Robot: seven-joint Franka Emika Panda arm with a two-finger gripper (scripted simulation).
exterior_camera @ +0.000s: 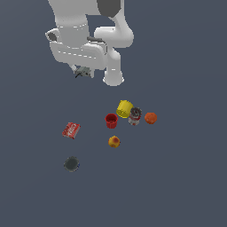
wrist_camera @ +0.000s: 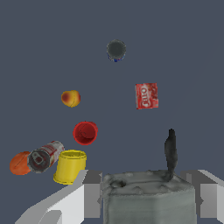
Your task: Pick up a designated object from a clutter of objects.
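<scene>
Well above the red cup, the gripper pinches a small grey item; cup (like the tipped yellow cup beside it) holds nothing visible.

Matt plastic-looking yellow cup and red cup; can looks glossy metal.

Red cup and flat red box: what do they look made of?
Red cup: probably plastic, one uniform matte red with a smooth open rim. Flat red box: probably printed cardboard, thin and rectangular with white lettering on its face. Render only, so neither is certain.
</scene>
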